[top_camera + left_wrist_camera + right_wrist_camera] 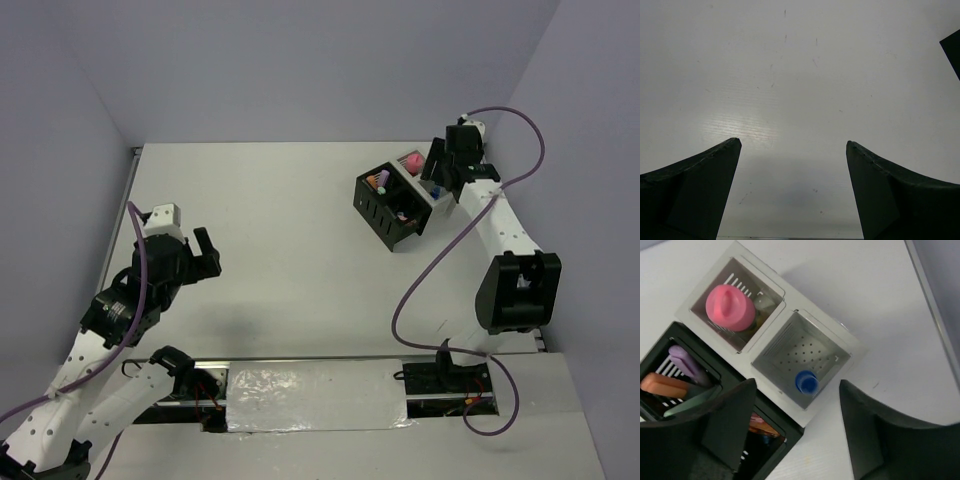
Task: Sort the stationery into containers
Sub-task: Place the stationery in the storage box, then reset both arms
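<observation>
Your left gripper hung over the bare table, fingers spread wide and empty. Rightward, the black box held purple, orange and green highlighters. The white box touching it held a pink piece and a blue-capped bottle in separate compartments. Your right gripper hovered above the bottle, fingers apart, gripping nothing.

Bright, even overhead light — a soft glare patch on the table, faint shadows.
</observation>
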You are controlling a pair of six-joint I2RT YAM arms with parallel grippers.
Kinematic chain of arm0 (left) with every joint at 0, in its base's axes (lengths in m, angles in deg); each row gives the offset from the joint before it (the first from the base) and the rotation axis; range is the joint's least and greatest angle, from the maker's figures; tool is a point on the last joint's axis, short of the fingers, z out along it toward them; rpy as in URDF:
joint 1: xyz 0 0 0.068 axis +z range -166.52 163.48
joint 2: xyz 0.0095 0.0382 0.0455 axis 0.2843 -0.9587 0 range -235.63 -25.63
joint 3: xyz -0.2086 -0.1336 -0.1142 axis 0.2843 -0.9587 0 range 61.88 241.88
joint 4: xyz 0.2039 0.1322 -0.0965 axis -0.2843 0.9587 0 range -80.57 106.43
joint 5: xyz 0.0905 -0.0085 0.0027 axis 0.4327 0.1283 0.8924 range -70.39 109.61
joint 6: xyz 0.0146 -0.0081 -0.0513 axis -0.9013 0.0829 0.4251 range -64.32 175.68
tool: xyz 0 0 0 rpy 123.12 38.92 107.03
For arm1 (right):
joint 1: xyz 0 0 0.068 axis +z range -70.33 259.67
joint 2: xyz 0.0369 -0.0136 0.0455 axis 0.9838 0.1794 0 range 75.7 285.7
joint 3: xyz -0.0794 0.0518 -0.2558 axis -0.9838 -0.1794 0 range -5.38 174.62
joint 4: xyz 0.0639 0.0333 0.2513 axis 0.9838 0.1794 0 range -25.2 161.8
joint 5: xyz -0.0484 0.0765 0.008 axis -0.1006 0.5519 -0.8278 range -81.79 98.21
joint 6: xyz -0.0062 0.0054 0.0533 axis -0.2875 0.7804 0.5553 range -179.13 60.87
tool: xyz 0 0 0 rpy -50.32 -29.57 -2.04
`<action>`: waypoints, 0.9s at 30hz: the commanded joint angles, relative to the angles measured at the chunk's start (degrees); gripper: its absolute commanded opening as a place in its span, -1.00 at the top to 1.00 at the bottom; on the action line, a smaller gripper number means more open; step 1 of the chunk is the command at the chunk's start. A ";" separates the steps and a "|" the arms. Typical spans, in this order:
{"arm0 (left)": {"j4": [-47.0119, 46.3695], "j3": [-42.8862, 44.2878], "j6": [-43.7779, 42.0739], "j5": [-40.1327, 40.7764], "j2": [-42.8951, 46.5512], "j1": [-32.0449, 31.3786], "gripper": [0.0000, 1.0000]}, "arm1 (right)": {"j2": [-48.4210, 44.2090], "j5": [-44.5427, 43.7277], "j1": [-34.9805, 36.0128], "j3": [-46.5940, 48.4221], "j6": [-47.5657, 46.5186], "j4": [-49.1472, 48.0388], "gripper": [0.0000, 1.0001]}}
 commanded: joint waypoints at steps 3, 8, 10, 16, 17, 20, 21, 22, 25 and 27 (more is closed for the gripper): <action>-2.07 0.13 -1.16 -0.85 -0.45 0.38 -0.99 | -0.23 1.55 -0.29 4.21 0.63 0.63 -1.00; -1.81 0.56 -0.99 0.29 -1.59 0.64 -0.99 | -7.58 3.22 0.67 5.01 1.86 4.93 -0.99; -0.93 1.35 -0.20 1.78 -2.64 1.08 -0.99 | -11.90 4.80 2.60 3.08 1.43 5.29 -1.00; 2.58 6.26 3.14 7.59 -7.21 2.04 -0.99 | -33.16 5.60 10.67 -10.79 -0.07 7.21 -0.99; 3.80 7.24 3.58 8.11 -7.91 2.22 -0.99 | -37.98 5.51 11.65 -12.12 0.11 7.66 -1.00; 5.39 11.10 4.02 10.66 -8.54 3.28 -0.99 | -45.92 4.99 14.12 -14.77 0.11 11.69 -0.99; 6.18 13.29 3.67 12.58 -8.54 3.37 -0.99 | -47.94 3.59 15.08 -15.12 0.72 12.49 -0.99; 7.32 14.27 3.76 14.17 -8.54 3.37 -0.99 | -52.22 2.71 15.96 -15.56 0.64 13.89 -1.00; 10.23 15.86 2.62 18.92 -6.44 3.37 -0.99 | -58.56 2.44 16.58 -13.73 0.37 18.97 -1.00; 11.54 16.38 1.31 20.42 -3.36 3.37 -0.99 | -61.13 2.35 16.67 -12.76 -0.59 21.36 -1.00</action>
